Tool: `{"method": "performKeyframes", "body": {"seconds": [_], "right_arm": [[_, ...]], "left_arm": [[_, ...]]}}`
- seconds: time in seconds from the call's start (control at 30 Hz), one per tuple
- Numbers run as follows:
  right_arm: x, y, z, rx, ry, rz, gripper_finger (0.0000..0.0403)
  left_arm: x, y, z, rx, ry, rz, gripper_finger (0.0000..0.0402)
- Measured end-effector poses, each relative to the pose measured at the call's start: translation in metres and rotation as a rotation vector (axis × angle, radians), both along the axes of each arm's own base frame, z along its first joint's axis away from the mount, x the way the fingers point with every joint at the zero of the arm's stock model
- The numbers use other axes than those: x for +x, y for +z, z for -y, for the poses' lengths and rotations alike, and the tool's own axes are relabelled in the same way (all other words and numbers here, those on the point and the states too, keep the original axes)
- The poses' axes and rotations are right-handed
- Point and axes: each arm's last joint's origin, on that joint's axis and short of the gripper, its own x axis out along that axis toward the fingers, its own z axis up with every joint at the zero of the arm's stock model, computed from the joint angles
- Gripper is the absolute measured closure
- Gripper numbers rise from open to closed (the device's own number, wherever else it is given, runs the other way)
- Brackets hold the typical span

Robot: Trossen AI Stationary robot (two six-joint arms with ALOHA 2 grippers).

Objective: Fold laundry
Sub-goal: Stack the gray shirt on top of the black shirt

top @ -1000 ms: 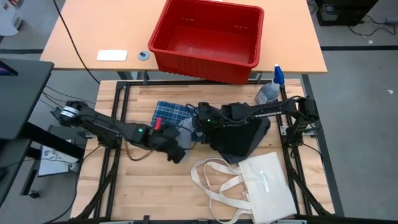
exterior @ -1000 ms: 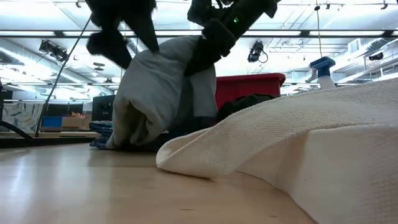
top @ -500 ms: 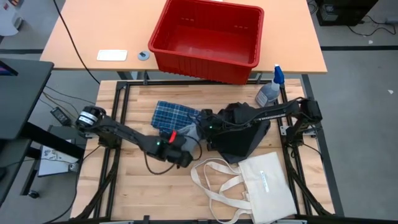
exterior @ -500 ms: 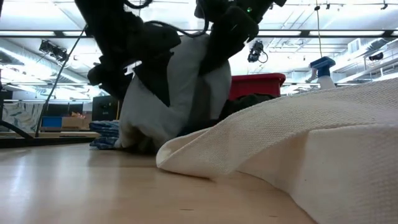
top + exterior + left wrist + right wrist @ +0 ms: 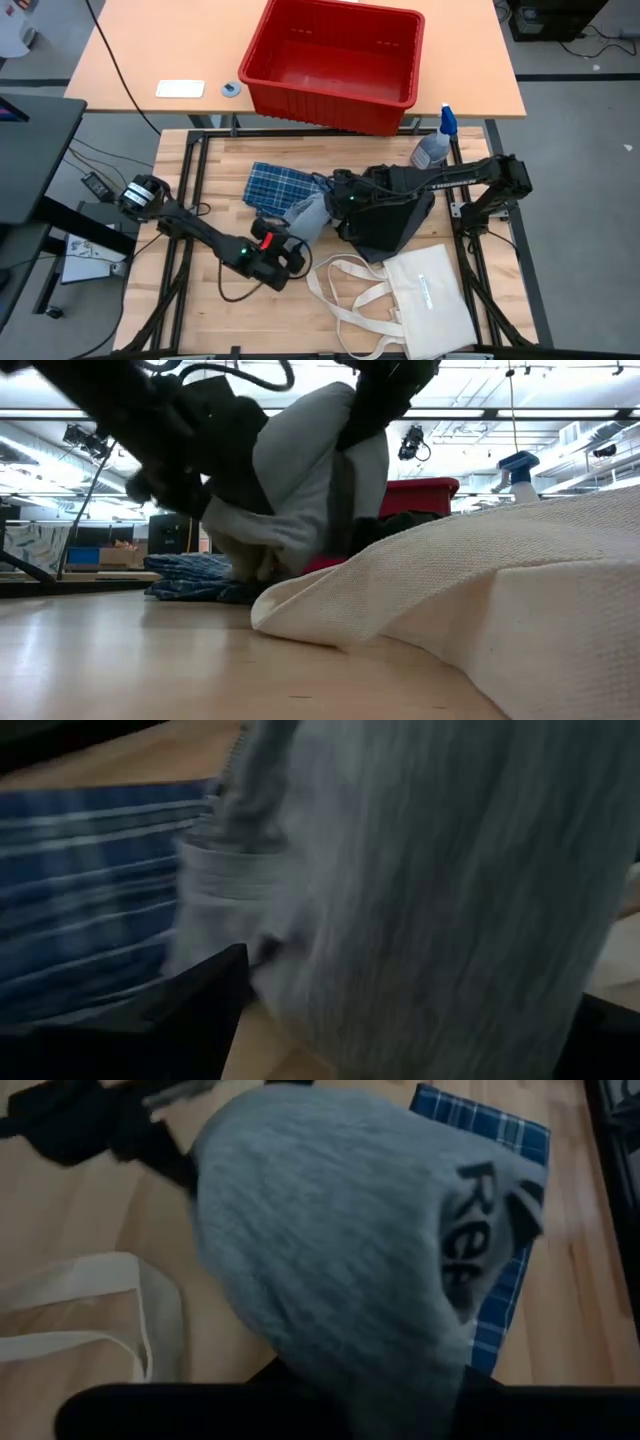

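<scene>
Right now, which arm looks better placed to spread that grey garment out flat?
Probably the left: its gripper sits over bare table with room to pull the light blue-grey piece outward; the right gripper is crowded by the black piece.

We see two slim dark arms built of jointed segments. The left arm (image 5: 190, 225) carries a round silver-rimmed joint, a small green light and a red patch beside its gripper (image 5: 283, 258).

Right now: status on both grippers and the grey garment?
Left gripper still open, right gripper nearly shut on light blue-grey piece, held up off the table. Plaid piece flat beside. Tote bag close by.
</scene>
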Motion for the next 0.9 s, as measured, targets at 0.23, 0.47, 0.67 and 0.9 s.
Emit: {"method": "performKeyframes", "body": {"seconds": [0.23,0.47,0.67,0.9], "right_arm": [[-0.008,0.01,-0.002,0.025,-0.013,0.012,0.0352],[-0.019,0.017,-0.002,0.034,-0.024,-0.01,0.0352],[-0.039,0.037,-0.001,0.031,-0.031,0.016,0.0352],[-0.091,0.078,0.004,-0.156,-0.003,0.066,0.0351]], "left_arm": [[0.001,-0.021,-0.017,0.086,-0.068,0.126,0.0057],[0.011,-0.02,-0.035,0.112,-0.148,0.071,0.0151],[0.033,0.032,-0.032,0.175,-0.367,0.1,0.0373],[0.056,0.123,-0.054,0.31,-0.555,-0.044,0.0385]]}}
